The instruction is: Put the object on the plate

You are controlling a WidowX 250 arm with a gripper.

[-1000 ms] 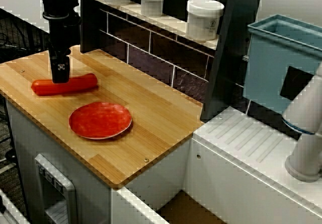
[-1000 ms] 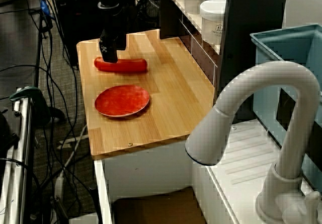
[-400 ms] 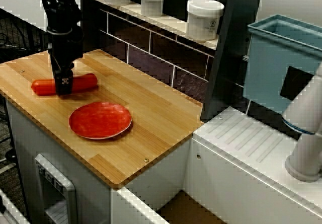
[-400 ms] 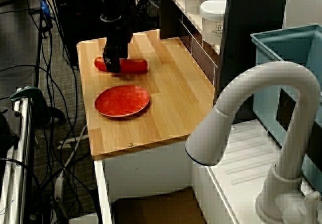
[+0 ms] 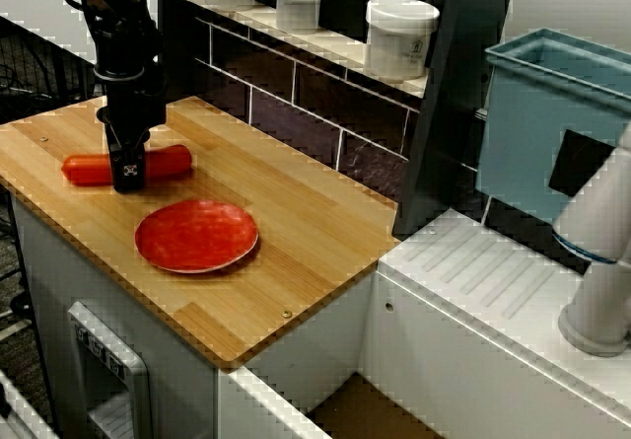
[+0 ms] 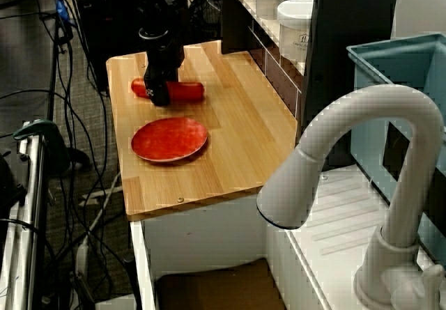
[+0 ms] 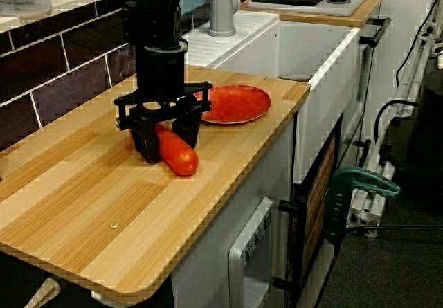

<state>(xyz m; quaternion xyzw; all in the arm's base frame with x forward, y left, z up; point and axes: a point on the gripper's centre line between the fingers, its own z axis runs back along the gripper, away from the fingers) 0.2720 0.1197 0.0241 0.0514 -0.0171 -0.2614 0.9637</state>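
Observation:
The red-orange sausage-shaped object [image 5: 166,161] lies on the wooden counter [image 5: 296,222], behind and left of the red plate [image 5: 197,235]. My black gripper [image 5: 128,175] points straight down over the object's middle. Its jaws are spread and straddle the object, with the fingertips down near the wood. In the side view the gripper [image 7: 166,147] has one finger [image 7: 144,140] on each side of the object [image 7: 180,158], and the plate [image 7: 235,102] lies just beyond. The other view shows the gripper [image 6: 159,98], object [image 6: 188,91] and plate [image 6: 169,139] the same way.
White jars [image 5: 401,36] stand on a shelf along the tiled back wall. A blue bin [image 5: 552,123] and a white faucet [image 6: 362,184] are to the right, past the counter's end. The counter's front edge [image 5: 118,291] is close to the plate.
My gripper has moved down and slightly toward the object's middle, so its fingers now straddle the object. The object and plate have not moved.

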